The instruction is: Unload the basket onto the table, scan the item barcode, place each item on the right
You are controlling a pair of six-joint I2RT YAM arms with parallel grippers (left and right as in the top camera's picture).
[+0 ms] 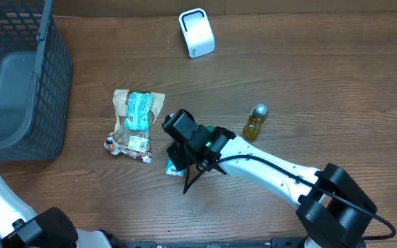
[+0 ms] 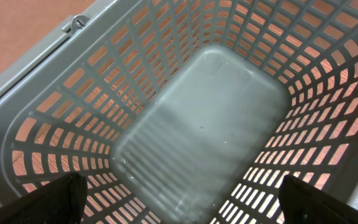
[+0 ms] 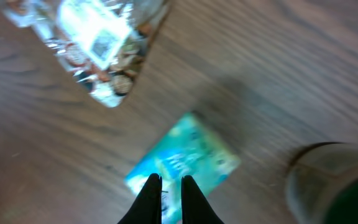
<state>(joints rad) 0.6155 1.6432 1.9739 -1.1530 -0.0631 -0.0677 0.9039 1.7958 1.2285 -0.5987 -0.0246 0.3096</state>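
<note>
Teal packet lies flat on the wood table, just beside the lower right corner of the snack bag — near it, with bare wood between them in the wrist view. Over the packet's near edge hangs the right gripper, its fingers all but together, only a sliver of gap, and nothing seen pinched in it (whether the tips touch the packet I cannot tell; the view is blurred). A bottle stands upright just right of that arm. The white scanner sits at the far side of the table, well apart from the packet. At the table's left end the left gripper is over the grey basket — fingers spread wide, holding nothing
</note>
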